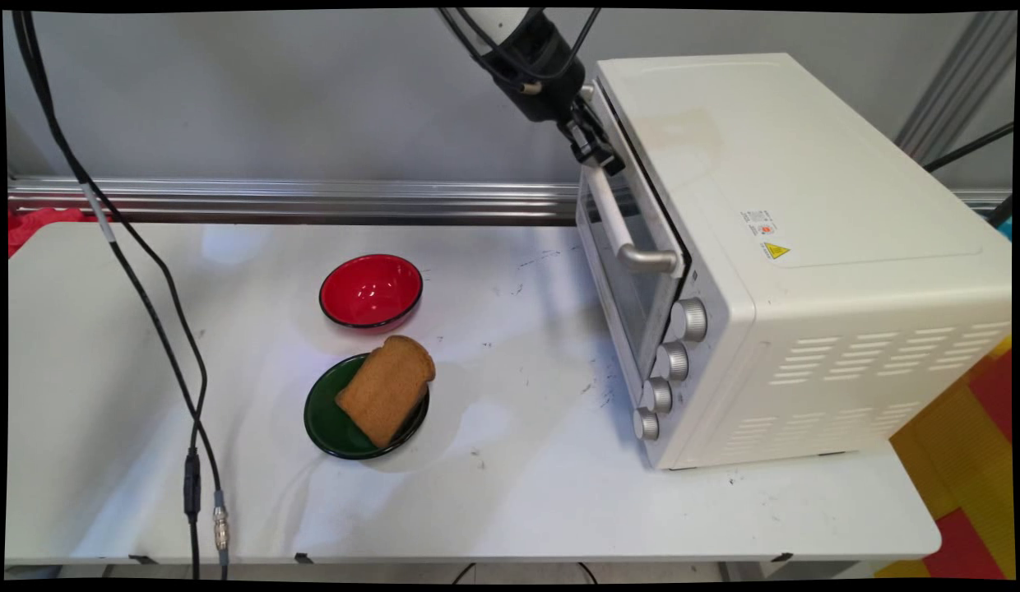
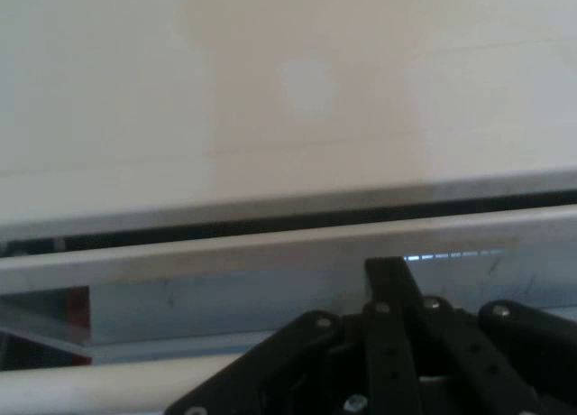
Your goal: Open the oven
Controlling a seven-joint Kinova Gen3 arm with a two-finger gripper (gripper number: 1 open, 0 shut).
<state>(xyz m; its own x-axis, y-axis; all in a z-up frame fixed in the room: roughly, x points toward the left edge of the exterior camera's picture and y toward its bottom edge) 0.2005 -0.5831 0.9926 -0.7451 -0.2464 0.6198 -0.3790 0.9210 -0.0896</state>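
My gripper (image 1: 599,154) is at the white toaster oven's (image 1: 806,205) door (image 1: 621,288), by the middle part of its white handle (image 1: 621,230). In the hand view the gripper (image 2: 389,272) is shut, its fingers together and their tips reaching in between the handle and the door. The handle (image 2: 90,383) passes below left of the linkage. A dark gap runs between the door's top edge and the oven's top panel (image 2: 288,90). Nothing is held.
A slice of brown bread (image 1: 387,388) lies on a dark green plate (image 1: 327,426) in the middle of the table. A red bowl (image 1: 370,289) stands just behind it. Black cables (image 1: 148,271) hang at the left. Several knobs (image 1: 670,360) line the oven's front.
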